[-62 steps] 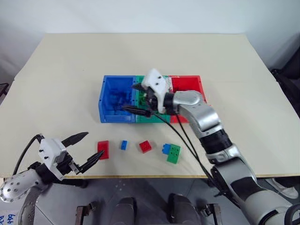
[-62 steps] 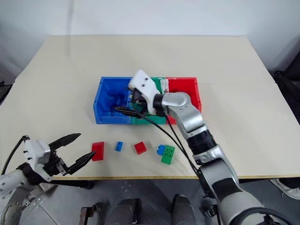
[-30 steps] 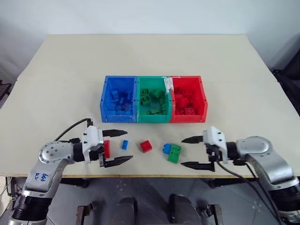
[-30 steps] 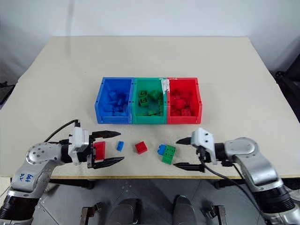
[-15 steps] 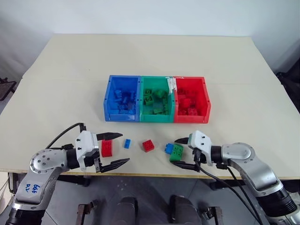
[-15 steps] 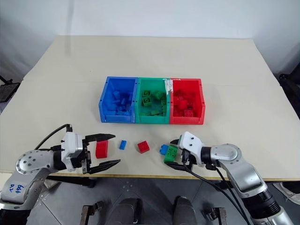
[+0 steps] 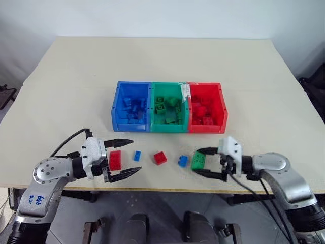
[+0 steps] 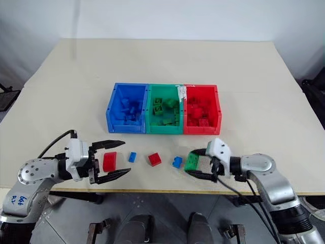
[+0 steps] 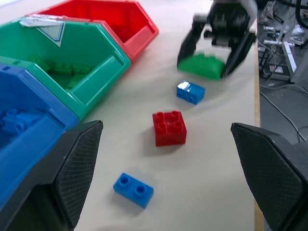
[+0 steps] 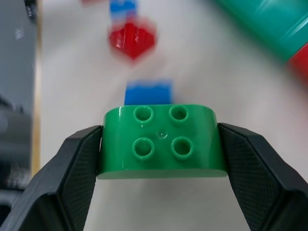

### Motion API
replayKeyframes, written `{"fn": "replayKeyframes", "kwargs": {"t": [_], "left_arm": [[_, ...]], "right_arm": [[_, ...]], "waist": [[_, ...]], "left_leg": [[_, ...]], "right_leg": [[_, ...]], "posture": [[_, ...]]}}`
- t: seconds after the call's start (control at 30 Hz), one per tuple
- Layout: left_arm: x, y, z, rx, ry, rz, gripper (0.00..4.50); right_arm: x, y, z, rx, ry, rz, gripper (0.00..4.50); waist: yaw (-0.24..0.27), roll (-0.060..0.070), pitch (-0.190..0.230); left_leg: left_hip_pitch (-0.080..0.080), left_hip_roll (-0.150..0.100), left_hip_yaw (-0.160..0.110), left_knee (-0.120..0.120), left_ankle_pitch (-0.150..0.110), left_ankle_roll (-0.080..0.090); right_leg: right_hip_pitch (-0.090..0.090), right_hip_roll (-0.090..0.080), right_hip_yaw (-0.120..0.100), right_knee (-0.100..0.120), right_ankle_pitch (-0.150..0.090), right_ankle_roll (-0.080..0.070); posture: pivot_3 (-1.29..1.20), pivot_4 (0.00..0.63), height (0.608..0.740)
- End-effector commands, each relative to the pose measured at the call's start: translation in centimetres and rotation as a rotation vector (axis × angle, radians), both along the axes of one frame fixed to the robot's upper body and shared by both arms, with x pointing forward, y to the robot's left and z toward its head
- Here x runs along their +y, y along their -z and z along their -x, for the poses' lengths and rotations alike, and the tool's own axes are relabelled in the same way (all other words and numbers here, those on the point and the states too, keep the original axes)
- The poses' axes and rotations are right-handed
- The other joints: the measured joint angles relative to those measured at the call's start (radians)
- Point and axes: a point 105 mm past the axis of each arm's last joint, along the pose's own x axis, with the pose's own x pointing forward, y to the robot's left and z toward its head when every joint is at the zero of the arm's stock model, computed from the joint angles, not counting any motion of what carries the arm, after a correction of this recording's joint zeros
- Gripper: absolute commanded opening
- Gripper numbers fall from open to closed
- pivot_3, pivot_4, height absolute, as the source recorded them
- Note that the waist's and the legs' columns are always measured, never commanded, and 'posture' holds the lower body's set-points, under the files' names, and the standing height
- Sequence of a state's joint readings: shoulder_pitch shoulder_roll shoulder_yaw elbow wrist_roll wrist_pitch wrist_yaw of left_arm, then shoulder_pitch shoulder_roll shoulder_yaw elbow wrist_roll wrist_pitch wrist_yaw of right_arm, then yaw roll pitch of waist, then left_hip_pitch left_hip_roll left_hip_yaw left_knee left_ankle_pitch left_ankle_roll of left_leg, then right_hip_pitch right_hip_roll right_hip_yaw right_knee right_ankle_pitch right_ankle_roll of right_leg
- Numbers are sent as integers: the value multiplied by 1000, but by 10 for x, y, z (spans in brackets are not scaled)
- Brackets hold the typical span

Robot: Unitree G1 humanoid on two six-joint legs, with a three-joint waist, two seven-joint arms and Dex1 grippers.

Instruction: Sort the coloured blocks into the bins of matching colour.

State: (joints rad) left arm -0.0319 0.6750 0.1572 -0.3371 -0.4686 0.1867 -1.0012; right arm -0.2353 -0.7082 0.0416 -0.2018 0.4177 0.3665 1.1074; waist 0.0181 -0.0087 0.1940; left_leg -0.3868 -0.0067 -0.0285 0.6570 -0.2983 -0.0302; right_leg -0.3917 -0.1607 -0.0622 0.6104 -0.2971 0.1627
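Observation:
My right gripper (image 7: 197,162) is shut on a green block (image 10: 161,142), held by its two ends just above the table near the front edge. My left gripper (image 8: 127,156) stands open, its fingers reaching over and past a red block (image 7: 115,159) that rests on the table. Between the two grippers lie a small blue block (image 7: 136,155), a red block (image 7: 160,157) and another blue block (image 7: 183,160). Farther back stand the joined bins, blue (image 7: 116,109), green (image 7: 170,127) and red (image 7: 223,112), each holding several blocks of its own colour.
The beige table (image 7: 152,61) stretches bare behind and beside the bins. Its front edge (image 7: 162,189) runs just below both grippers. Black cables trail from the right wrist over that edge.
My right gripper has closed on the green block and drawn it to the right, away from the blue block it lay against. The left gripper stays open above the red block.

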Motion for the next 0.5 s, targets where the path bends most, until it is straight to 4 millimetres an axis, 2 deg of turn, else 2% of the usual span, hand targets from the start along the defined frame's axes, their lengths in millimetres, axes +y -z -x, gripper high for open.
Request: {"fn": "replayKeyframes", "kwargs": {"t": [0.03, 0.13, 0.3, 0.4, 0.47, 0.5], "left_arm": [[13, -13, -1, -49, -67, 51, 4500], [25, -13, 0, -50, -137, 72, 4500], [49, -3, 5, -26, -259, 77, 4500], [59, 0, 11, -18, -303, 68, 4500], [62, -1, 14, -23, -322, 65, 4500], [62, -1, 15, -26, -326, 63, 4500]], "right_arm": [[11, -51, -16, -89, -3, -124, 3402], [31, -76, -45, -143, 60, -175, 3402], [63, -93, -86, -212, 142, -171, 3402], [80, -100, -103, -240, 167, -168, 3402], [92, -103, -106, -240, 141, -174, 3402], [96, -102, -107, -239, 133, -174, 4108]], "waist": [[-9, 0, 0], [-21, 0, 0], [-21, 0, 0], [-22, 0, 0], [-19, 0, 0], [-19, 0, 0]], "left_leg": [[0, 1, 0, 0, 0, 0], [0, 2, 0, -1, 0, -1], [-1, 3, 0, -2, -1, -3], [-1, 3, 0, -1, -1, -2], [-2, 3, 0, -2, -1, -2], [-2, 3, 0, -2, -1, -2]], "right_leg": [[0, 0, 0, 0, 0, 0], [-1, 2, 0, 0, 1, -1], [-3, 4, 2, 0, 1, -2], [-3, 4, 2, 0, 1, -2], [-4, 4, 2, 0, 1, -2], [-4, 4, 2, 0, 1, -2]], "posture": [[0, 150, 740], [0, 150, 740], [0, 150, 740], [0, 150, 740], [0, 150, 740], [0, 150, 740]]}}
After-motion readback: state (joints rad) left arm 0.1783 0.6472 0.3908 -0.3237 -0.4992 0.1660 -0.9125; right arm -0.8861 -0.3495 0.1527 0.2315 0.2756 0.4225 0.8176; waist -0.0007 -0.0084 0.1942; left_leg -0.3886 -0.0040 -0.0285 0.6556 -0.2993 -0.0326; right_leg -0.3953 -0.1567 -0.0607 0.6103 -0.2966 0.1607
